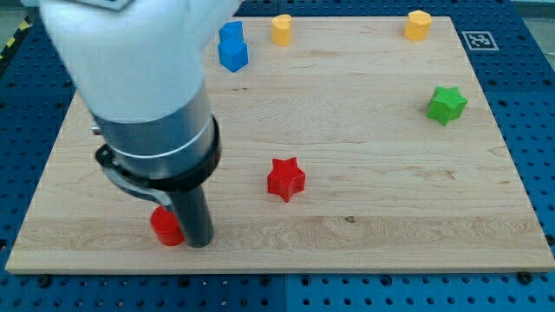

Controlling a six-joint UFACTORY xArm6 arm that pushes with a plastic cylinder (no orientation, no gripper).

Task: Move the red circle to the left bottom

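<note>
Upright, red circle [166, 227], touching my tip [199, 243]

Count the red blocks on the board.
2. The red circle sits near the view's bottom left, touching my tip on its left. The red star lies near the centre. The arm may hide others.

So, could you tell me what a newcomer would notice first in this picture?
The bulky white and grey arm fills the view's upper left. My tip sits right against the red circle near the board's bottom left. A red star lies mid-board, and a green star sits far right.
</note>
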